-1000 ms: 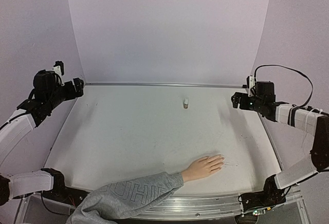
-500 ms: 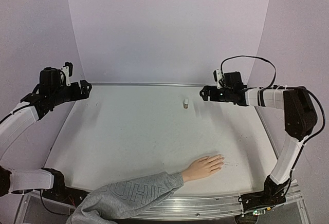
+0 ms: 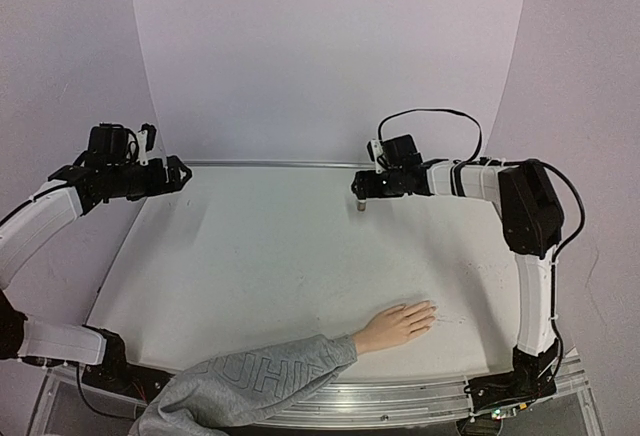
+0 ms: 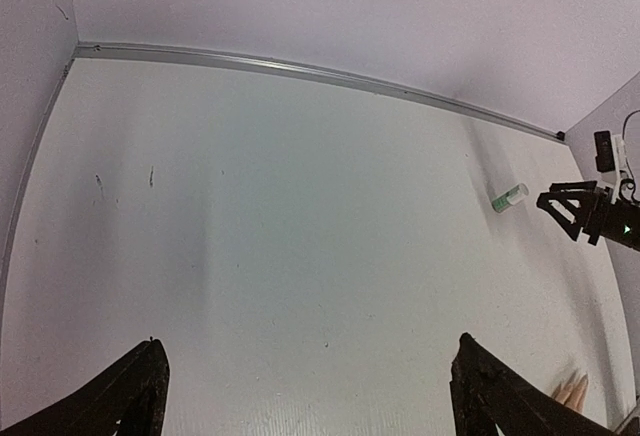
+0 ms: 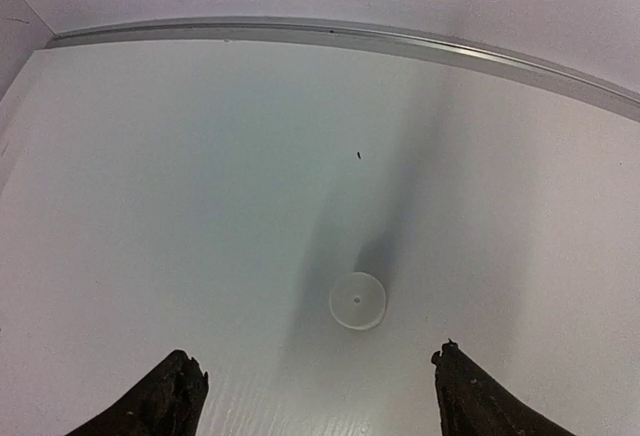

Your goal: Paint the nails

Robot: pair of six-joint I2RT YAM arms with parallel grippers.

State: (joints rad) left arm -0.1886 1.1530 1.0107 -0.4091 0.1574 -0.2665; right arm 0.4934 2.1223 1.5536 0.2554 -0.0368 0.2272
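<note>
Grey lettered sleeve (image 3: 250,381) (illegible), pale nails (image 3: 432,307)

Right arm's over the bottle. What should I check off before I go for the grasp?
1. The small whitish bottle stands upright on the white table: ok.
2. Bottle sits between the right gripper's fingers, slightly off centre: ok.
3. Those fingers are spread wider than the bottle and not touching it: ok.
4. Gripper's height above the bottle: cannot tell.
5. The left gripper is open, far left of the bottle: ok.
6. The flesh-coloured mannequin hand lies flat at the near edge, away from both arms: ok; its nails are too small to judge.
</note>
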